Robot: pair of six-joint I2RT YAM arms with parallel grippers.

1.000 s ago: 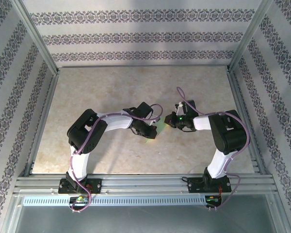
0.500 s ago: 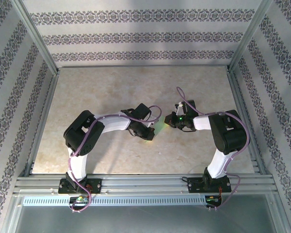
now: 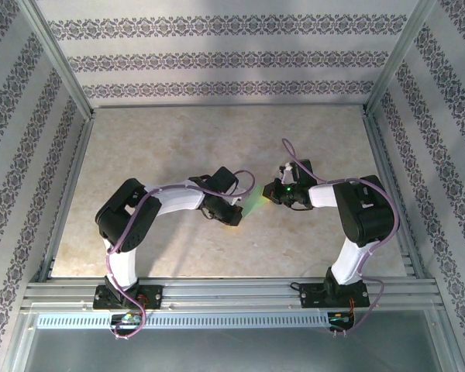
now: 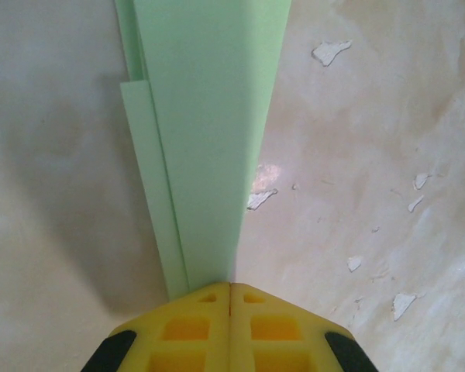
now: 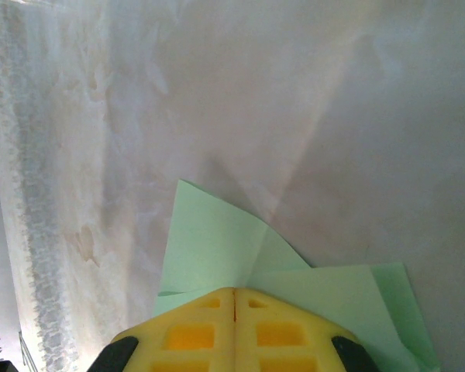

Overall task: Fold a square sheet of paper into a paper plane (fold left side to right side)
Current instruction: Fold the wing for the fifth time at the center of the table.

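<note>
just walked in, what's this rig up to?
Both arms are working one piece of pale green paper over the middle of the table. The left arm has its jaws shut on one end, where the paper runs out as a long strip folded in several layers. The right arm has its jaws shut on the other end, where angled flaps show. The paper spans the gap between them; it looks mid-fold.

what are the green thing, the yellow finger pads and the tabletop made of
Green paper: thin matte paper, with sharp creases and stacked layers. Finger pads: likely moulded foam or soft plastic, matte, with square recesses. Tabletop: pale stone-look coating, probably laminate or paint, chipped in flakes.
</note>
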